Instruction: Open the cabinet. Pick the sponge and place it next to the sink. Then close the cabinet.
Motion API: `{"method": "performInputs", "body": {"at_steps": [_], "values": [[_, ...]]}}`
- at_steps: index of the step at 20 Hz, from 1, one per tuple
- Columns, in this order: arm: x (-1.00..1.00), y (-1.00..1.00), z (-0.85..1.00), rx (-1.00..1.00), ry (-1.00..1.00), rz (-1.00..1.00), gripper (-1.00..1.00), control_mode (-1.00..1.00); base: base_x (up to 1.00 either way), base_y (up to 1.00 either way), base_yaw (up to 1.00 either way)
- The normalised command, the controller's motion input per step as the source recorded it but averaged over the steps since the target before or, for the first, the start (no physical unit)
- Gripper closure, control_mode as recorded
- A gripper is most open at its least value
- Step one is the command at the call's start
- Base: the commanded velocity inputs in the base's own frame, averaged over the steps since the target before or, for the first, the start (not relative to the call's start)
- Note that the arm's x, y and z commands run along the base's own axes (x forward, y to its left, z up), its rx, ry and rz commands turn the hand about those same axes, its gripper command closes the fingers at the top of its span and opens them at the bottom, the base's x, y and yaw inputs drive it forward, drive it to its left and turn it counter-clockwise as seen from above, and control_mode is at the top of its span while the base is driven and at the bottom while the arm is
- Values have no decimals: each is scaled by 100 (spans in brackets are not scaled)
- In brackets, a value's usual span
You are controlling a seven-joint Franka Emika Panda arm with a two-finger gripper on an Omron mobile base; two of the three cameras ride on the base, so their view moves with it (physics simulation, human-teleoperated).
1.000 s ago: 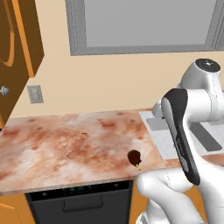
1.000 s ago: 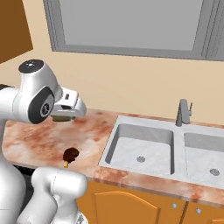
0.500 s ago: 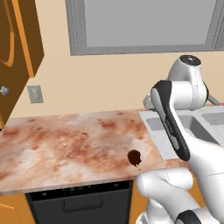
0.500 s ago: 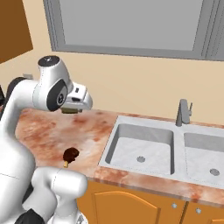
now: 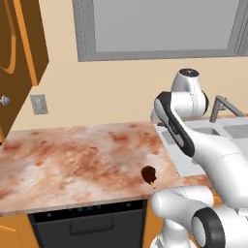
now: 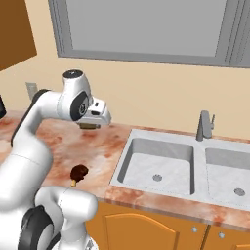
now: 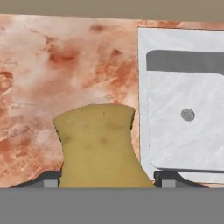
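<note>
While no writing was legible, gripper (image 7: 103,183) fingers clamped on olive-yellow sponge (image 7: 99,146), pinched at its middle, above counter (image 7: 52,70), beside sink (image 7: 183,131)

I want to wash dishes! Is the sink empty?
Looks empty: the near basin of the sink shows only bare grey floor and its drain. No water visible.

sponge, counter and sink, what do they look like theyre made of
The sponge: soft olive-yellow foam, matte, pinched in at the waist where the gripper holds it. The counter: probably polished stone, judging by its mottled red-brown and cream blotches. The sink: pale grey with faint marbling, maybe stone or composite rather than metal; hard to tell in this render.
</note>
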Motion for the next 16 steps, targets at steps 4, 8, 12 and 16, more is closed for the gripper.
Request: {"method": "performInputs", "body": {"at_steps": [4,8,12,16], "values": [[13,-6,-100,0,5,0,100,-100,0,0,0],[14,0,-74,0,12,0,100,-100,0,0,0],[39,0,-53,0,15,1,100,-100,0,0,0],[54,-2,-41,0,8,8,100,-100,0,0,0]]}}
